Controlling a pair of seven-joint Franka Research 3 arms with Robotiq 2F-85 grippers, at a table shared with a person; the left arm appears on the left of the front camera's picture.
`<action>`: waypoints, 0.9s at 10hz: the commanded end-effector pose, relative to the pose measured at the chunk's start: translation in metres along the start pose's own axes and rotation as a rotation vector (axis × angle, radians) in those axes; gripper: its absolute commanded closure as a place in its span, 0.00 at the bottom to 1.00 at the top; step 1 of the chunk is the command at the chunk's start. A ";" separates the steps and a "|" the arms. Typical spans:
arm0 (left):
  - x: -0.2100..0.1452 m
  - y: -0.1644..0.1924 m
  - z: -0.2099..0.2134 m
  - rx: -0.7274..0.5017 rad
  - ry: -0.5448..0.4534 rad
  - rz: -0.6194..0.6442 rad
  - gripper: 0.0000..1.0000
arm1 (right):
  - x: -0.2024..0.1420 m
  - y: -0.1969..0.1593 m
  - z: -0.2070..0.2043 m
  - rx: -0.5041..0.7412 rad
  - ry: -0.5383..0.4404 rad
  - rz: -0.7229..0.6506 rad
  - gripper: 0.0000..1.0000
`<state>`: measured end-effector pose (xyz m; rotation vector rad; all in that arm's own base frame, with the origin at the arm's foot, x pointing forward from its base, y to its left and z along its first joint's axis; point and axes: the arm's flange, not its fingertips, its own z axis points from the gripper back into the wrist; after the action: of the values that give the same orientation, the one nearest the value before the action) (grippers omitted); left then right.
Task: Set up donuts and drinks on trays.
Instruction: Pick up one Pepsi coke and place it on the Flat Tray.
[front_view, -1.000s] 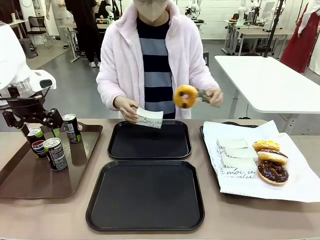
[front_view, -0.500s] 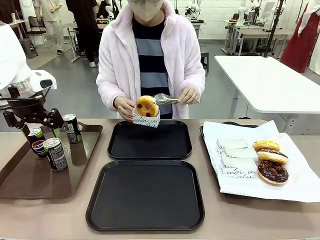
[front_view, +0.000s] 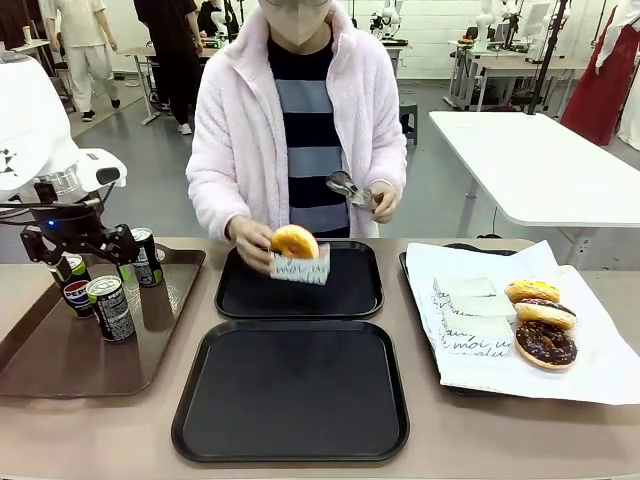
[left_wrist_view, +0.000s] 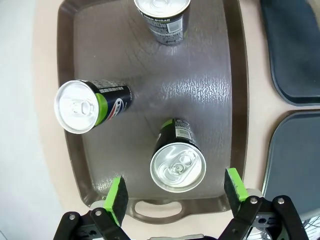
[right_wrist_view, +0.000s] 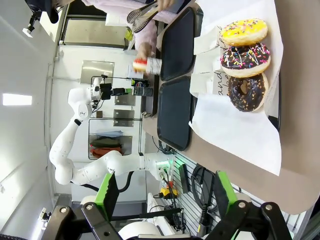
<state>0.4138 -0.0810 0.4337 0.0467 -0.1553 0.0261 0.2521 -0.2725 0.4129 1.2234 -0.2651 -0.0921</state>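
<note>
Drink can (left_wrist_view: 178, 167) under left hand (left_wrist_view: 175, 179), spread wide, holding nothing

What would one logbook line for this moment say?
left gripper: open, above can on brown tray | right gripper: open | person's hand: holds sleeved donut at far black tray

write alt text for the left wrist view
The left gripper hangs open above a brown tray, with one silver-topped dark can in line between its green pads and two more cans beyond. Two black trays edge the picture's right side.
</note>
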 end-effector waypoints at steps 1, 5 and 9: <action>0.004 -0.010 -0.015 0.008 0.002 0.033 0.00 | 0.000 0.000 0.001 0.014 -0.005 0.011 0.00; 0.015 -0.011 -0.040 0.024 0.028 0.049 0.00 | 0.000 0.000 0.001 0.014 -0.005 0.011 0.00; 0.015 -0.008 -0.052 0.044 0.044 0.052 0.00 | 0.000 0.000 0.001 0.014 -0.005 0.011 0.00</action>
<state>0.4318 -0.0841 0.3859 0.0486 -0.0907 0.0513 0.2521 -0.2725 0.4130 1.2233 -0.2651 -0.0922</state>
